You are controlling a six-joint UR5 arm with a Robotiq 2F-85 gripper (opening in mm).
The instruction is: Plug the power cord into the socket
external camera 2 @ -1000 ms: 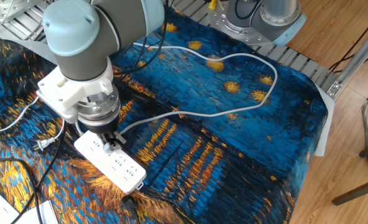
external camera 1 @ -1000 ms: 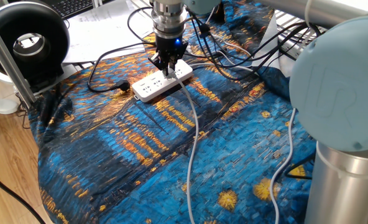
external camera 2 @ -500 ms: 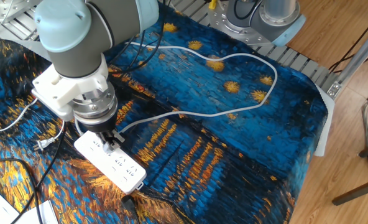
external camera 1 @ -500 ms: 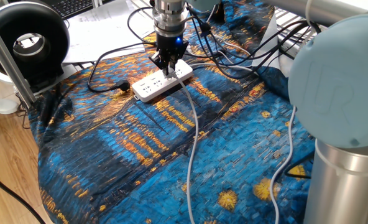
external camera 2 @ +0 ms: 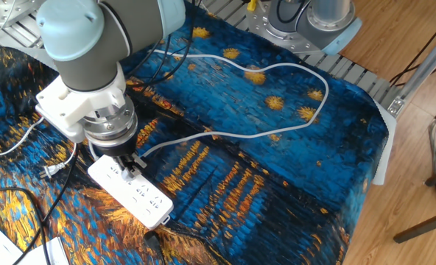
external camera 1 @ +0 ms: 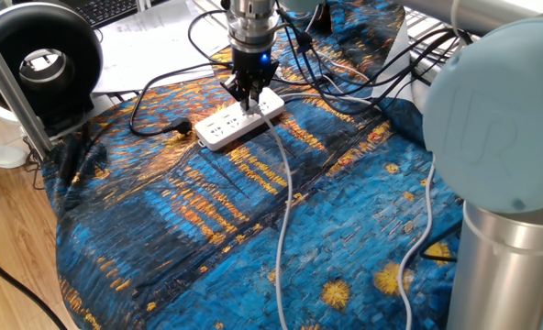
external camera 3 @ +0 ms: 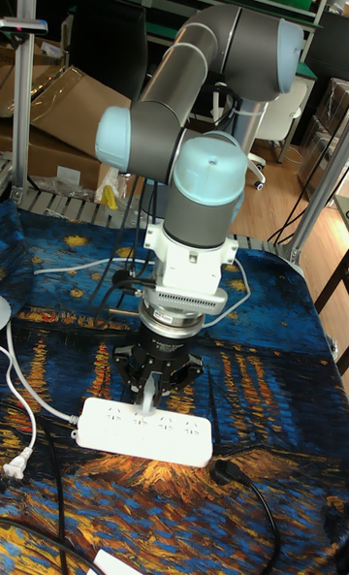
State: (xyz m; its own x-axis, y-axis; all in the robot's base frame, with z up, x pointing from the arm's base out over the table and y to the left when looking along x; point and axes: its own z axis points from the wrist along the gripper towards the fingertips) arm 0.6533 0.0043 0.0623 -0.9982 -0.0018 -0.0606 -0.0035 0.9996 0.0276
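Fingers [external camera 1: 250, 94] first: from one fixed view my gripper [external camera 1: 249, 99] points straight down onto the white power strip [external camera 1: 238, 121] and the fingers are drawn in narrow around something small and pale at the strip's top face, which I take to be the plug of the power cord [external camera 1: 285, 197]; the plug itself is mostly hidden by the pads. The cord leaves the strip beside my fingertips and runs toward the near edge over the blue-and-gold painted cloth [external camera 1: 189, 229]. From the other fixed view my gripper [external camera 2: 130, 166] sits over the strip, just off its middle toward the upper end, and the cord [external camera 2: 277, 129] loops away in a wide curve across the cloth [external camera 2: 262, 184]. From the tall fixed view my gripper [external camera 3: 147, 394] touches down near the strip's [external camera 3: 145, 431] middle; a black plug [external camera 3: 229, 474] lies just beside the right end, not inserted. Handling judgement: cord light and limp, no help in steering; the plug is rigid and small, so hold it by its body and press squarely. The strip is light and may slide. Against half a second ago: the wrist has shifted slightly, fingertips and strip unchanged in place.
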